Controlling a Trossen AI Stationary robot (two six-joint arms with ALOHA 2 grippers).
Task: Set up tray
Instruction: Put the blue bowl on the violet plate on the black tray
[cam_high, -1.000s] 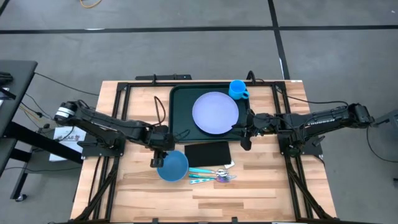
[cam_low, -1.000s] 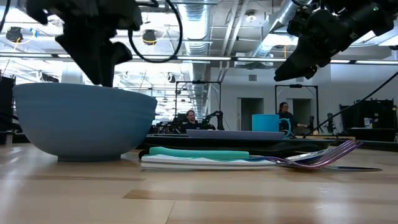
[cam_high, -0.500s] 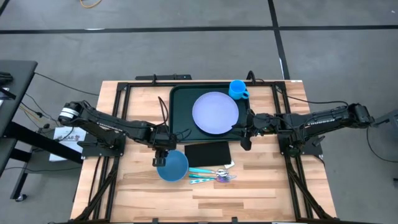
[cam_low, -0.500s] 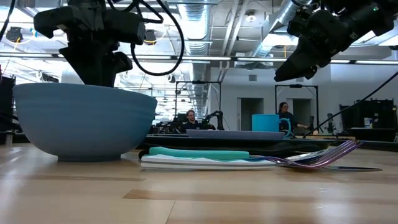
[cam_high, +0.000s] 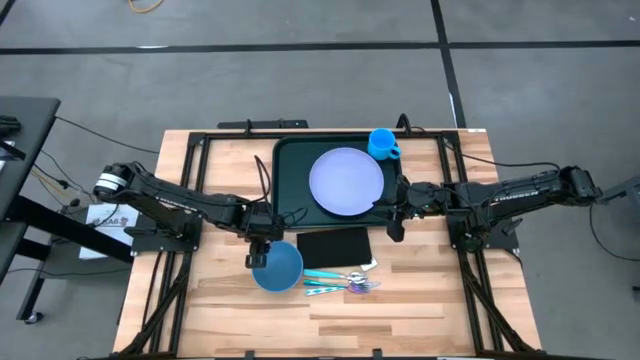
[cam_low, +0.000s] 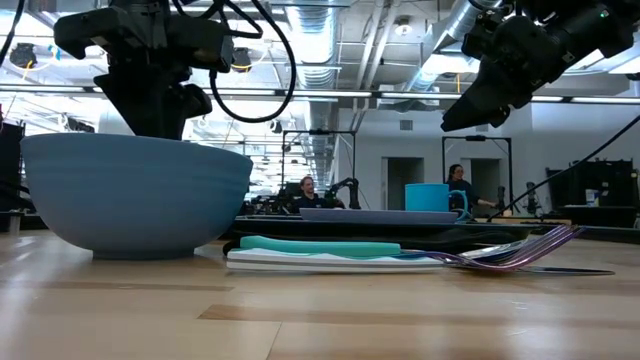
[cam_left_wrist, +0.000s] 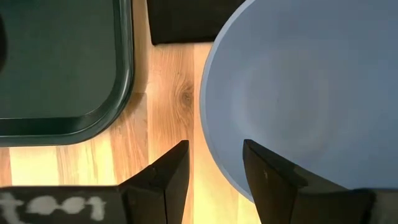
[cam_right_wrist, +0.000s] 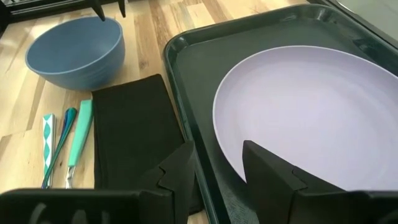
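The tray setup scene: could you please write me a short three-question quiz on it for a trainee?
1. True or false: the round lavender plate lies on the large dark green plastic tray.
2. Which item stands at the tray's far right corner? A) round blue bowl B) blue cup C) flat black rectangular napkin
3. Fill in: the left hand straddles the rim of the ____.

Key:
1. True.
2. B, the blue cup; the round blue bowl and flat black rectangular napkin sit on the wooden table off the tray.
3. Bowl; its fingers stand apart, one either side of the rim.
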